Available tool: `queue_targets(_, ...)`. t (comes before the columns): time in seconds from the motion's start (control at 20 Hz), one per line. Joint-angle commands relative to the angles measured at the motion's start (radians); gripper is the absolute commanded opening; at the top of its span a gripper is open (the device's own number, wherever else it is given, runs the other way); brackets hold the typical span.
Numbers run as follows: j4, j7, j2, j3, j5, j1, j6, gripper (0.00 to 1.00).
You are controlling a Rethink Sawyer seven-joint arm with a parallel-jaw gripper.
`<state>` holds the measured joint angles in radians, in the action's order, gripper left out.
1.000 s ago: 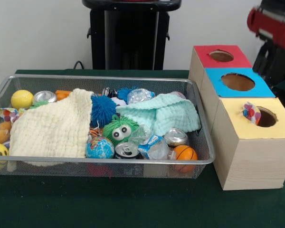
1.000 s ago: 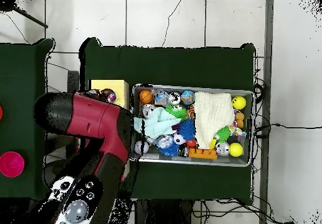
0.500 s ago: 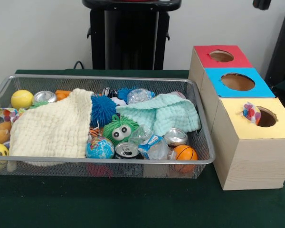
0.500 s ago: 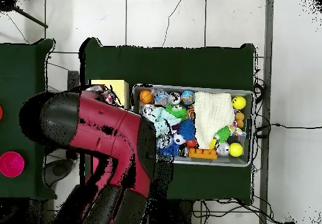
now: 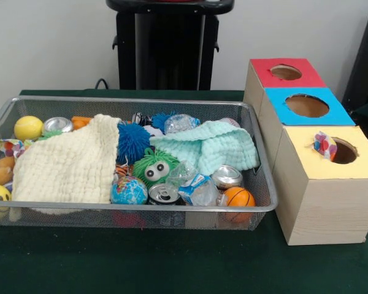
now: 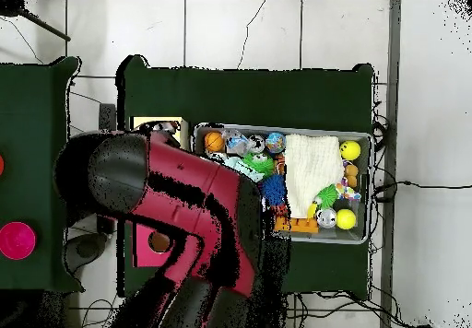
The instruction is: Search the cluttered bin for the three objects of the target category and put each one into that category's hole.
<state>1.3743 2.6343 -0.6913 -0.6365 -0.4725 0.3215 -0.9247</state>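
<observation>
Front view: green table (image 5: 172, 269), wire bin (image 5: 257, 208), possibly white wall (image 5: 49, 43).

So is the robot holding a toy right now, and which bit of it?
It cannot be told. From above, the red and black arm covers part of the wire bin, and its gripper is hidden beneath it. The front view shows no gripper at all.

Front view: wire bin (image 5: 267, 196) centre-left of frame, three boxes (image 5: 322, 184) in a row right of it. Small toy (image 5: 324, 146) on nearest box beside its hole. Two cloths (image 5: 67, 165) on clutter inside bin.
</observation>
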Motion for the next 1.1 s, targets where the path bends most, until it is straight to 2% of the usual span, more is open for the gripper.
queue_targets(0.05, 0.182, -0.219, 0.006, 0.202, 0.080, -0.121, -0.028, 0.00)
queue_targets(0.25, 0.247, -0.273, -0.007, 0.268, 0.117, -0.171, 0.075, 0.00)
queue_targets(0.5, 0.310, -0.280, -0.037, 0.333, 0.150, -0.222, 0.096, 0.00)
queue_targets(0.55, 0.315, -0.274, -0.044, 0.337, 0.158, -0.224, 0.048, 0.00)
queue_targets(0.7, 0.359, -0.290, -0.072, 0.376, 0.179, -0.254, 0.050, 0.00)
queue_targets(0.9, 0.432, -0.357, -0.084, 0.461, 0.231, -0.318, 0.205, 0.00)
queue_targets(1.1, 0.461, -0.329, -0.083, 0.505, 0.301, -0.353, 0.268, 0.00)
